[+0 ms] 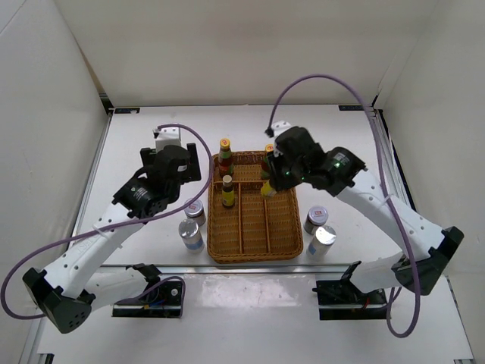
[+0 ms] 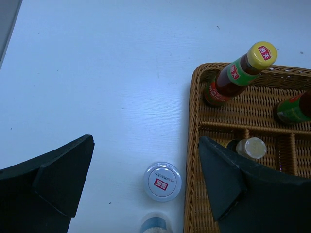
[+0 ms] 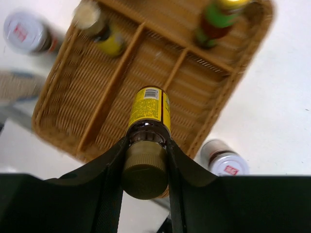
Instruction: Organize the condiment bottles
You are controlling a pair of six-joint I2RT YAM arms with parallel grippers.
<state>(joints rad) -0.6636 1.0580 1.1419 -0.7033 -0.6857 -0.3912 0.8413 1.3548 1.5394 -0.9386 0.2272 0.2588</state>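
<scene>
My right gripper (image 1: pixel 270 182) is shut on a small brown bottle with a yellow label (image 3: pixel 148 109), gripping at its cap, and holds it above the wicker tray (image 1: pixel 258 246). A second small brown bottle (image 1: pixel 228 191) stands in the tray. One tall green-necked bottle (image 1: pixel 225 152) stands at the tray's back left, and another (image 3: pixel 216 22) at the back right. My left gripper (image 2: pixel 146 184) is open above a silver-lidded jar (image 2: pixel 163 181) just left of the tray. A second jar (image 1: pixel 191 235) stands beside it. Two more jars (image 1: pixel 317 220) (image 1: pixel 324 236) stand right of the tray.
The tray has long dividers and stands mid-table. White walls enclose the table at the left, back and right. Purple cables loop above both arms.
</scene>
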